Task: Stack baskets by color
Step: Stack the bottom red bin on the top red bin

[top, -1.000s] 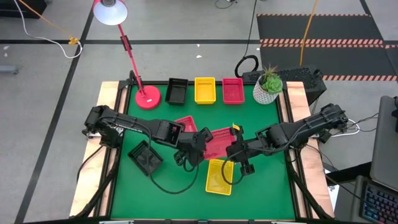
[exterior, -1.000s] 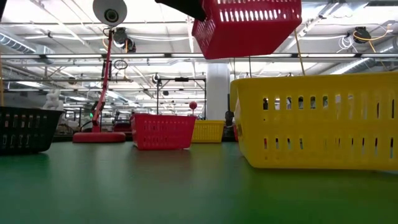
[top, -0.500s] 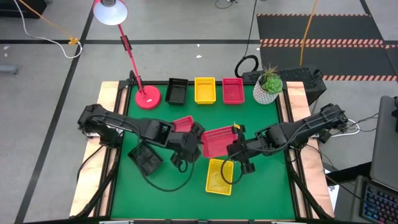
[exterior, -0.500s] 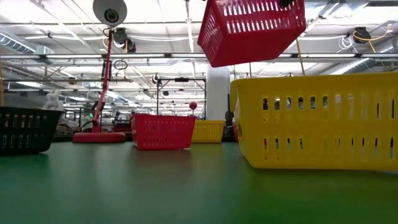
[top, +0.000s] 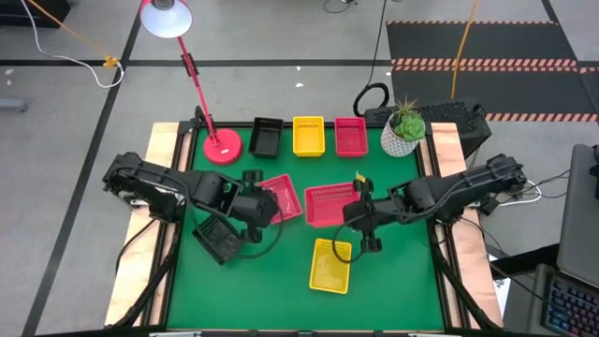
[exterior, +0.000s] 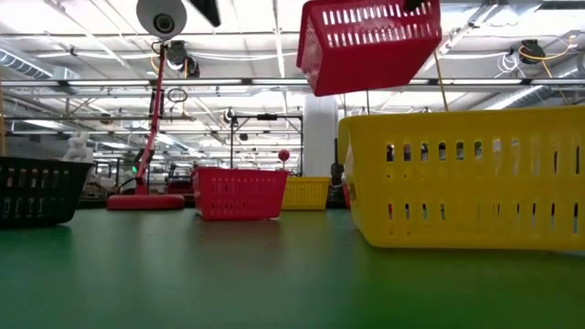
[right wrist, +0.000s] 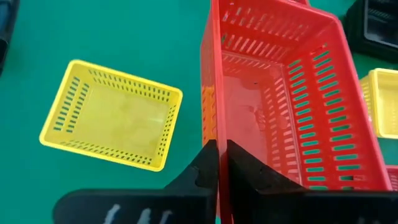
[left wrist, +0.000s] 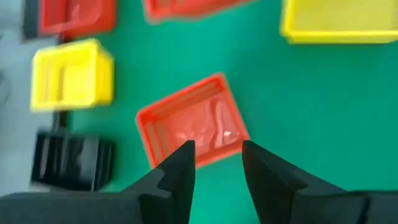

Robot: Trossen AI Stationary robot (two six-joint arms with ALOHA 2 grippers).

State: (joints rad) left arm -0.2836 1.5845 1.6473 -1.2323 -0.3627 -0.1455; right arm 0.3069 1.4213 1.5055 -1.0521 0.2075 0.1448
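- A red basket [top: 329, 205] is being held up in the air over the middle of the green bench [top: 393, 281] by the right gripper [right wrist: 217, 163]; the two fingers are being pressed together on one long wall of it.
- In the low view this lifted basket [exterior: 370, 44] is being seen well above the bench surface and a little tilted.
- Under and just in front of the right gripper, a yellow basket [top: 331, 265] is lying on the bench, apart from the lifted one.
- The left gripper [left wrist: 217, 163] is being kept over the left part of the bench, with its fingers standing apart and nothing between them.
- A second red basket [top: 281, 197] is lying on the bench just beyond the left gripper; it is not being touched by the fingers.
- A black basket [top: 219, 241] is lying near the left arm, toward the left front of the bench.
- At the far edge, three baskets are standing in a row: a black one [top: 266, 137], a yellow one [top: 308, 136] and a red one [top: 350, 136].
- A red lamp [top: 222, 147] is standing at the left of this row, and a potted plant [top: 403, 130] at the right.
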